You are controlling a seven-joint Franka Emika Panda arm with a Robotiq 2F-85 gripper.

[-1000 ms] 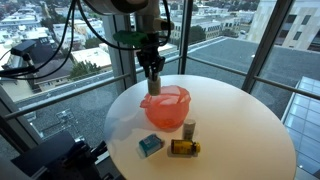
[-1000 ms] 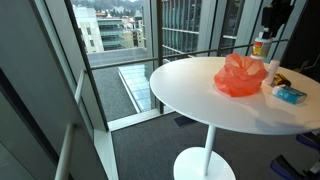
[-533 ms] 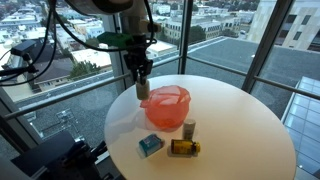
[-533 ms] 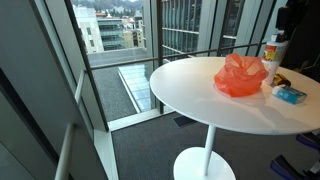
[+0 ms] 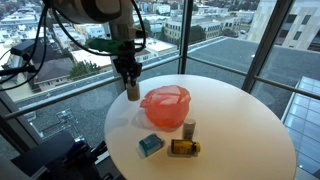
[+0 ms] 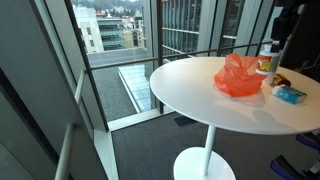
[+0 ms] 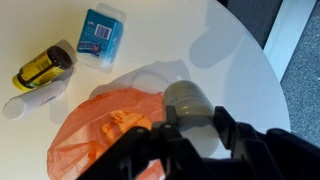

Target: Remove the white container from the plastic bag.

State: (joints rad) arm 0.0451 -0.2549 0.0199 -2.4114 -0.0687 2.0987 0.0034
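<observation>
My gripper is shut on the white container, a white bottle with a grey lid, and holds it above the table just beside the orange plastic bag. In an exterior view the container hangs under the gripper to the left of the bag. In the wrist view the gripper has both jaws closed around the container, with the crumpled bag below and to one side of it. The container is clear of the bag.
The round white table also bears a blue box, a yellow bottle lying down and a small upright bottle. In the wrist view the box and yellow bottle lie near a white tube. Glass walls surround the table.
My gripper has carried the white container sideways and slightly down, away from the bag toward the table's edge. The bag has stayed in place.
</observation>
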